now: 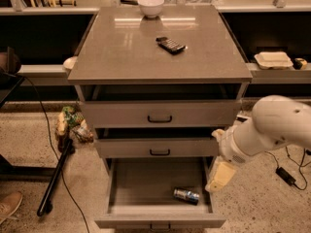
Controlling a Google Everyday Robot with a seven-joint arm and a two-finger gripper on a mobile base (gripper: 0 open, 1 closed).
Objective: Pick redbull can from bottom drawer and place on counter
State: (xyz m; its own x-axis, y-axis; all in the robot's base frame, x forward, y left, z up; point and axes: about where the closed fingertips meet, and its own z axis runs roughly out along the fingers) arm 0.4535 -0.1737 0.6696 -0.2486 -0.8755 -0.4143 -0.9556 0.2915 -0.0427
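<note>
The bottom drawer [141, 191] stands pulled far out at the lower middle of the frame, its grey floor in plain sight. The can [186, 195] lies on its side on that floor, in the front right part of the drawer, near the right wall and touching nothing else. It shows silver and blue with a shiny end.

The pincer [221, 174] hangs at the lower right of the frame, just outside the drawer's right wall, above and to the right of the can and apart from it. It is a cream-coloured piece pointing down and to the left. It is open, and it holds nothing that shows. The white arm [274, 125] behind it reaches in from the right edge of the frame.

Above the bottom drawer sit the middle drawer [158, 148] and the top drawer [160, 114], each with a small black handle on its front.

The table [121, 52] caps the cabinet, a glossy grey-brown slab filling the upper middle of the frame. A white bowl [150, 6] stands at its far edge, and a black handset [170, 44] lies flat near its middle, well apart from the bowl.

At the upper right, a pale box [274, 59] rests on a ledge [277, 74]. At the left, a black pole [54, 178] leans on the speckled floor, and a shoe [9, 205] shows at the lower left edge
</note>
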